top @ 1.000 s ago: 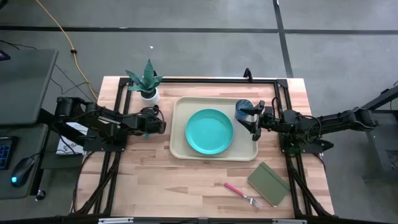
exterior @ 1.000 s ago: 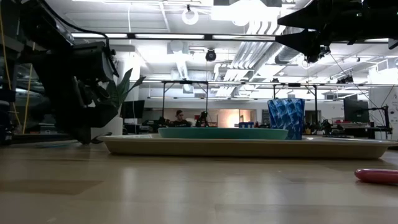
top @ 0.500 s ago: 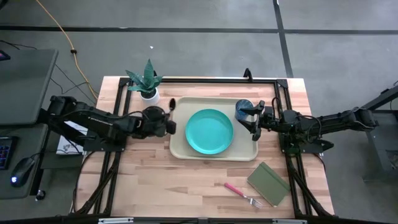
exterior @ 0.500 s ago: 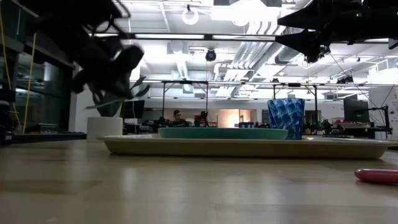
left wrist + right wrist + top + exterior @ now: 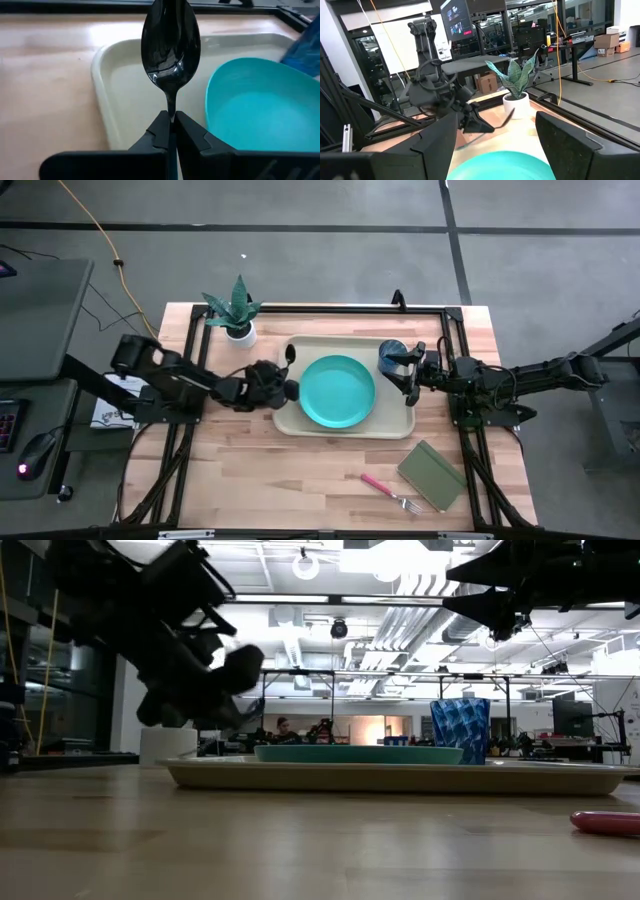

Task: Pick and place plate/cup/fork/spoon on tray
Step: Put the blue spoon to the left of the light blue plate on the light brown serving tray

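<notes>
The beige tray (image 5: 290,420) lies mid-table, with the teal plate (image 5: 337,390) on it and the blue cup (image 5: 390,354) standing in its far right corner. My left gripper (image 5: 288,385) hovers over the tray's left end, shut on the spoon (image 5: 171,45), whose dark bowl (image 5: 291,354) sticks out beyond the fingertips. My right gripper (image 5: 408,377) stands open above the tray's right end, beside the cup and holding nothing. The fork (image 5: 388,490), pink-handled, lies flat on the table near the front edge. My left gripper pinches the spoon's slim neck (image 5: 171,107), just behind the bowl, between its two fingertips (image 5: 161,131). The fingers come slanting down from the table's left and lie along the spoon. The spoon is lifted clear, its bowl out ahead over the tray's left end.
A white pot with a green plant (image 5: 238,315) stands at the far left, just beyond the tray's corner. An olive notebook (image 5: 432,475) lies near the fork at the front right. Bare wood spreads across the near half of the table.
My left gripper has carried the spoon from beside the plant toward the table's right, out over the tray's left rim. It rose a little and tipped from pointing steeply down toward nearly level. It stayed shut on the spoon.
</notes>
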